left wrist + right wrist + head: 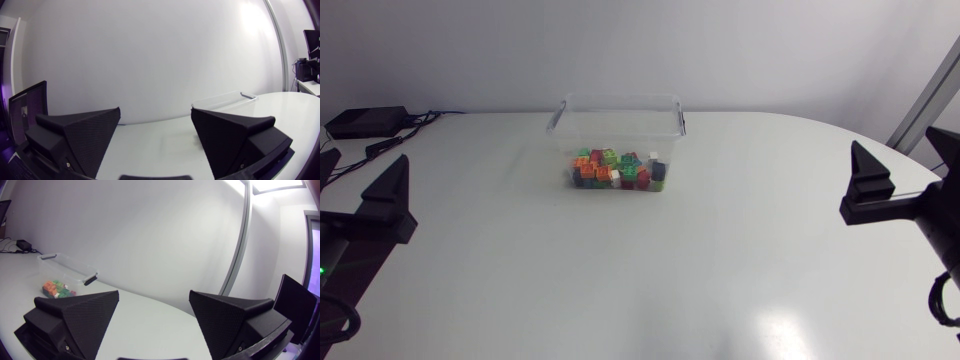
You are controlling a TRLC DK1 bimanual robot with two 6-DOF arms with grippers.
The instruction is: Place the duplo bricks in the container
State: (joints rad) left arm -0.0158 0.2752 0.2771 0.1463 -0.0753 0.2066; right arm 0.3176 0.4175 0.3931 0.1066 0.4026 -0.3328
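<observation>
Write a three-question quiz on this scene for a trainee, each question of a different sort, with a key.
1. True or false: the left end effector and the right end effector are both open and hold nothing.
2. Multiple choice: where are the duplo bricks? A) in the left end effector B) inside the container C) stacked beside the container
3. Short answer: which wrist view shows the bricks?

Key: 1 true; 2 B; 3 the right wrist view.
</observation>
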